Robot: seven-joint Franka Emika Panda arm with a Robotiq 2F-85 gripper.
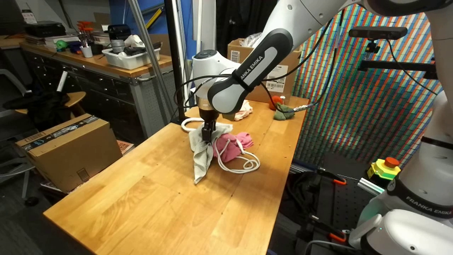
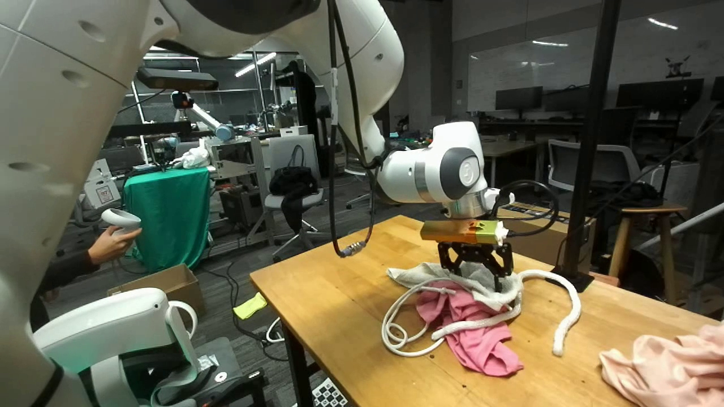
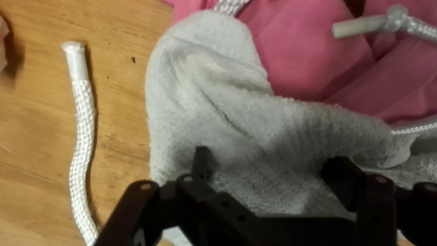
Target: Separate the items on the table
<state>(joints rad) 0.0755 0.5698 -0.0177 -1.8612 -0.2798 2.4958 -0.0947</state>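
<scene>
On the wooden table (image 1: 148,198) the items lie in a tangled heap. A greyish-white cloth (image 3: 205,78) rests on top, partly covering a pink-red cloth (image 2: 481,353). The long white rope (image 2: 571,316) loops around and over the pink-red cloth, and one of its ends lies on bare wood at the left of the wrist view. My gripper (image 3: 268,160) points down at the white cloth, its fingers (image 3: 202,160) spread wide. Cloth shows between and around the fingertips, which look pressed down to it; no pinch is visible. In an exterior view the gripper (image 2: 475,277) hides part of the cloth.
A peach cloth (image 2: 673,362) lies near the heap. Farther along are a green cloth (image 1: 283,112) and a red object (image 1: 275,102). A cardboard box (image 1: 290,74) stands at the table's far end. A black post (image 2: 588,141) rises at the table's edge, close to the rope.
</scene>
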